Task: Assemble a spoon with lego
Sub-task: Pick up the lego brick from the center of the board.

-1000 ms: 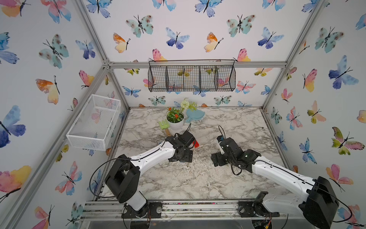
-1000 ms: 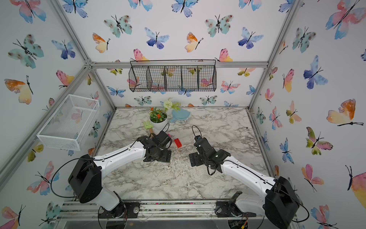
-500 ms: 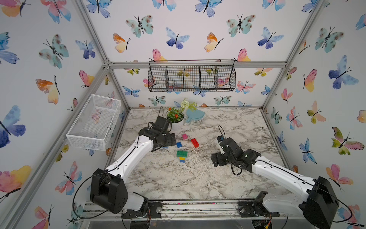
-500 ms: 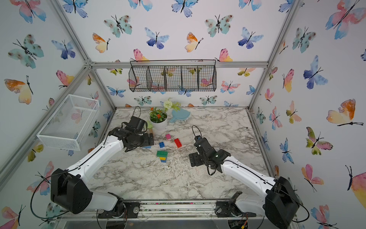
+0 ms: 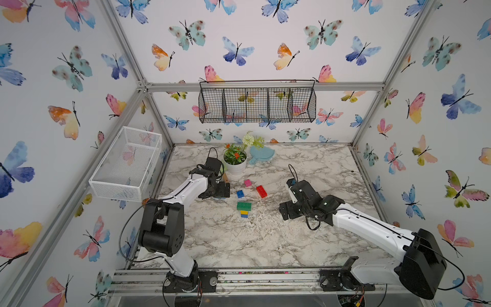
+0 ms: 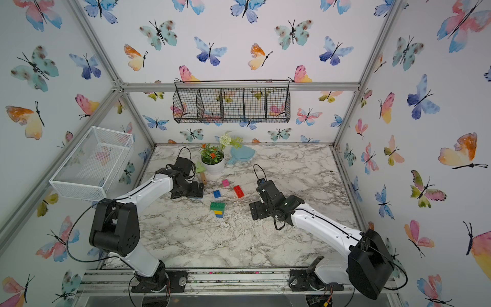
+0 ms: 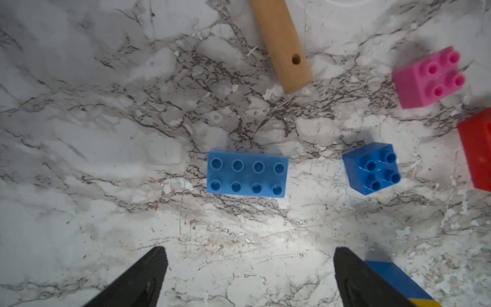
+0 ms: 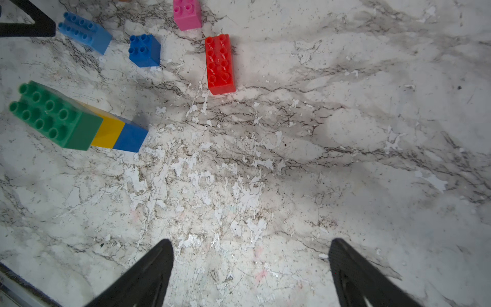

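Roughly mid-table, the started spoon (image 5: 244,209) stands as a short stack. A dark blue brick (image 8: 131,138) is at the base, a yellow brick (image 8: 109,130) sits on it, and a wider green brick (image 8: 55,117) is on top, studs up.

Loose lego lies around it, none touching:
- a second dark blue brick (image 5: 240,193) close by at 12 o'clock
- a pink brick (image 5: 248,183) beyond that
- a red brick (image 5: 261,191) at 1
- a light-blue brick (image 7: 247,174) at 10, studs up, just ahead of the left gripper (image 7: 249,251)

Left gripper: fingers spread, nothing between them. Right gripper (image 8: 251,242): at 3 o'clock of the spoon and well apart, fingers spread too, bare table beneath.

Surface: the tabletop (image 5: 212,239) is white-grey marble print with dark veins. The print is scuffed and flaked to white patches around the middle, thickest between the spoon and the right gripper. A white flowerpot (image 5: 235,166) with orange blooms stands at 12 near the back edge, with a pale-blue dish (image 5: 261,155) just beside it at 2. A wooden handle (image 7: 281,47) lies beside the pot.

Room: the walls (image 5: 265,47) are papered with watercolour butterflies, with an aluminium frame (image 5: 265,86) at the joins. A black wire basket (image 5: 257,105) hangs on the back wall and a white mesh basket (image 5: 127,164) on the wall at 9. Both arm bases sit on a rail (image 5: 239,275) at 6.
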You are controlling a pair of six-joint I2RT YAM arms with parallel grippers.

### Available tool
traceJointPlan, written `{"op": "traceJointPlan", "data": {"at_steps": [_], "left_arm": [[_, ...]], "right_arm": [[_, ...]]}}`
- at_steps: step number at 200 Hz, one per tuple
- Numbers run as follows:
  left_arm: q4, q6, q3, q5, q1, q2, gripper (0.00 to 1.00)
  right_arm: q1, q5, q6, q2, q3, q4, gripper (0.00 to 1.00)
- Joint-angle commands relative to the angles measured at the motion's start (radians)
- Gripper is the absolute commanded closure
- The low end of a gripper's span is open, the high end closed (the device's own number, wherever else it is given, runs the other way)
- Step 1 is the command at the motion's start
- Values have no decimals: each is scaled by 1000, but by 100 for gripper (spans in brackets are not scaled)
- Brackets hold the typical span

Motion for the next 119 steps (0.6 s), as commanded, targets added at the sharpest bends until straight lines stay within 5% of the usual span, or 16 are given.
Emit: {"op": "traceJointPlan", "data": {"at_steps": [1,119], "left_arm": [[38,42,1,-11,20,50,1],[96,43,40,-5,20,148,12]], "right_arm": [[-4,-13,-8,18,19,0,6],[-3,-47,-1,43,-5,15,6]]}}
